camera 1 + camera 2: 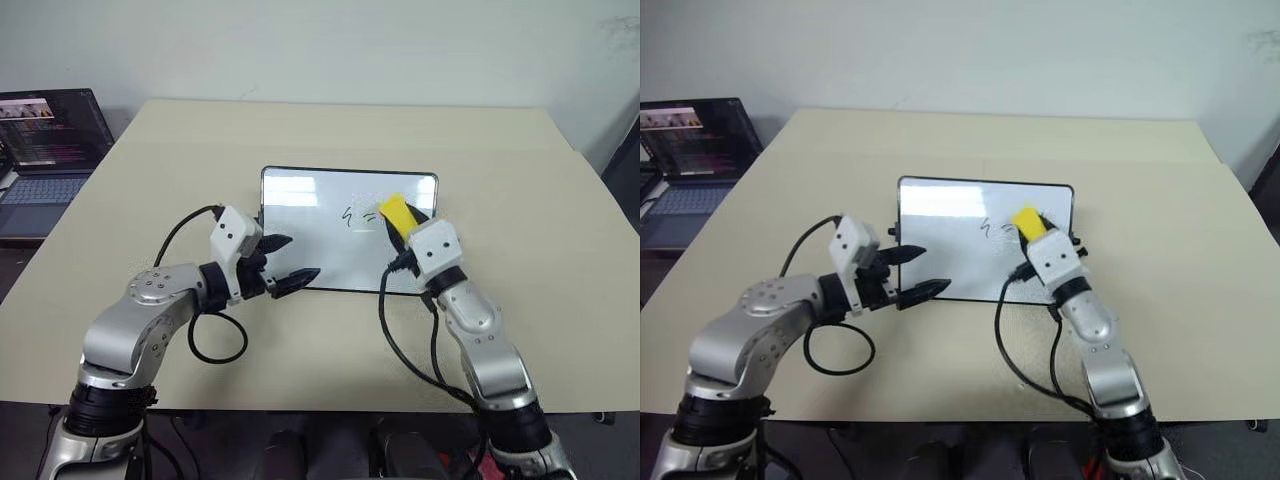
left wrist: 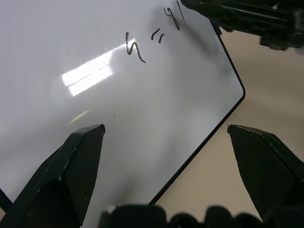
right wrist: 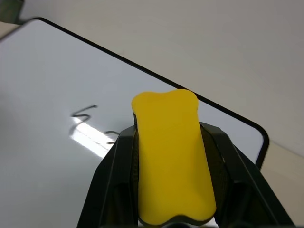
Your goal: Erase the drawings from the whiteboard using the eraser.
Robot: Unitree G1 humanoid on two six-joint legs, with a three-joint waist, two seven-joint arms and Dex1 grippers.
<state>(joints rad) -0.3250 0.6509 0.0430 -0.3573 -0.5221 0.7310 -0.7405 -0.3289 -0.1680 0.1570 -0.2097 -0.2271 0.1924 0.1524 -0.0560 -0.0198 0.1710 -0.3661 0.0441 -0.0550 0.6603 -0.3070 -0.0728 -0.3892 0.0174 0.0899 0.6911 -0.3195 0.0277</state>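
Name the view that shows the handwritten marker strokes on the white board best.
The left wrist view: the thin dark marker strokes sit large and clear on the glossy white black-framed board. The right wrist view shows one squiggle beside the yellow block eraser, which hides the rest. In the eye views they are tiny.

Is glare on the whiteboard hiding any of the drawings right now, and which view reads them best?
Left eye view: a bright band lies along the whiteboard's top edge, above the drawings, not over them. Left wrist view: the glare patch sits beside the strokes, which read sharpest here. Right wrist view: a bright streak crosses the marks, and the eraser held in the right tool covers some.
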